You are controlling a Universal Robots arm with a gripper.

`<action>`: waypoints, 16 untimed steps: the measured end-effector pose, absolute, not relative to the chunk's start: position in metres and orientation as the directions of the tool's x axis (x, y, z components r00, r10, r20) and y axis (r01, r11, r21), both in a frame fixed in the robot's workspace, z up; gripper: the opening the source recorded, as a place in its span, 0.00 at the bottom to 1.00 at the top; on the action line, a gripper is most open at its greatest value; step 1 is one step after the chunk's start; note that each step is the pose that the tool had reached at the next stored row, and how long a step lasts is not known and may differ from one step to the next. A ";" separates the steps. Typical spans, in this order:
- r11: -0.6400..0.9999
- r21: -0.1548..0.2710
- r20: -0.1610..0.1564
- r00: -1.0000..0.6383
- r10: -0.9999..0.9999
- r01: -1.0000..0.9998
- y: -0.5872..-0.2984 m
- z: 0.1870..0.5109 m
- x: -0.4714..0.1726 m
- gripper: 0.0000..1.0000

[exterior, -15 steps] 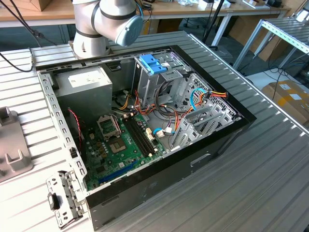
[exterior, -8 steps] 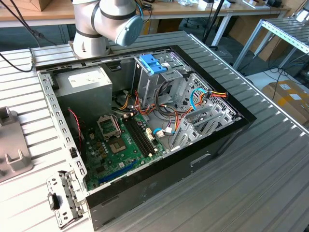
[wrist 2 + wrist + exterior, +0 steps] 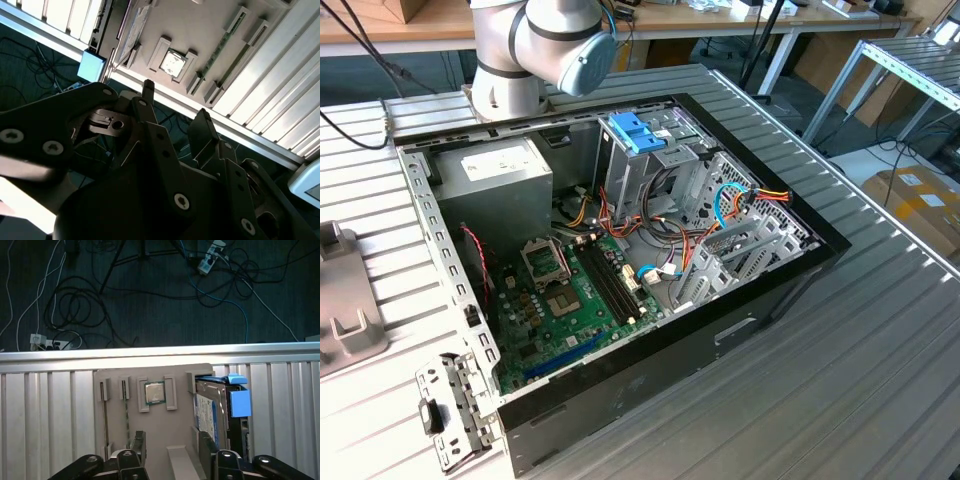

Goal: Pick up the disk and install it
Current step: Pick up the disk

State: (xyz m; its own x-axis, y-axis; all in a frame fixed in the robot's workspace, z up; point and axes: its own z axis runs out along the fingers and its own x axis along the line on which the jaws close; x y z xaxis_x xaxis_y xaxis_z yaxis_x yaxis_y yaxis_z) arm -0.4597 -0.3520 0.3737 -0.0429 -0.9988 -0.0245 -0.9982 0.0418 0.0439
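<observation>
Entry, first wrist view: the end effector (image 3: 171,439) is hanging over a grey moulded tray (image 3: 165,426). Its two black fingers (image 3: 139,441) are standing apart, with bare tray surface showing through the gap.

The disk (image 3: 214,412) is standing on edge in a slot at one side of this tray. It has a silver-grey metal body, its white label is facing the tray's middle, and a light-blue plastic frame (image 3: 239,402) is clipped along its outer side. One finger is sitting just beside it; whether they are touching, I cannot tell.

The tray is also holding a square processor chip (image 3: 154,392) with a metal lid in a recess. Two thin memory sticks (image 3: 104,415) are standing on edge in narrow slots.

The tray is lying on the ribbed aluminium bench (image 3: 45,415) near its edge. Beyond that edge, tangled cables (image 3: 75,310) are lying on a dark floor.

Second wrist view: the camera is looking along the end effector (image 3: 175,99) from behind. It is showing matte black linkage arms with round screw heads. The chip (image 3: 173,64) is showing beyond them, with the blue edge of the disk (image 3: 91,65) off to one side.

The exterior view is adding more:
- An open black computer case (image 3: 770,300) is lying flat on the bench (image 3: 880,380).
- A green motherboard (image 3: 570,300) is sitting inside the case.
- So is a grey power supply box (image 3: 495,175).
- There is also a grey drive cage with blue tabs (image 3: 638,135).
- Coloured wire bundles (image 3: 720,220) are running across the interior.
- The arm's grey joint with a blue cap (image 3: 555,45) is standing behind the case.
</observation>
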 end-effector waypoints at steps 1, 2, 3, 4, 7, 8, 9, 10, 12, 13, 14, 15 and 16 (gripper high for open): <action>0.042 0.044 -0.025 -0.043 -0.999 -0.998 -0.352 0.374 -0.460 0.55; 0.042 0.044 -0.025 -0.043 -0.999 -0.998 -0.351 0.373 -0.460 0.55; 0.042 0.044 -0.025 -0.043 -0.999 -0.998 -0.351 0.373 -0.460 0.55; 0.042 0.044 -0.025 -0.043 -0.999 -0.998 -0.350 0.373 -0.460 0.55; 0.042 0.044 -0.025 -0.043 -0.999 -0.998 -0.349 0.372 -0.460 0.55; 0.042 0.044 -0.025 -0.043 -0.999 -0.998 -0.349 0.372 -0.460 0.55; 0.042 0.044 -0.025 -0.043 -0.999 -0.998 -0.349 0.372 -0.460 0.55; 0.042 0.044 -0.025 -0.043 -0.999 -0.998 -0.348 0.372 -0.460 0.55; 0.042 0.044 -0.025 -0.043 -0.999 -0.998 -0.348 0.372 -0.460 0.55; 0.042 0.044 -0.025 -0.043 -0.999 -0.998 -0.348 0.371 -0.460 0.55; 0.042 0.044 -0.025 -0.043 -0.999 -0.998 -0.348 0.371 -0.460 0.55; 0.042 0.044 -0.025 -0.043 -0.999 -0.998 -0.348 0.371 -0.460 0.55; 0.042 0.044 -0.025 -0.043 -0.999 -0.998 -0.348 0.371 -0.460 0.55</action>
State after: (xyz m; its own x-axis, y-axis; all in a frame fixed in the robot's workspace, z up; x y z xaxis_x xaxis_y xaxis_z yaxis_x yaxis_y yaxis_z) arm -0.4597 -0.3476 0.3708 -0.0430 -0.9988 -0.0246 -0.9982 0.0419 0.0439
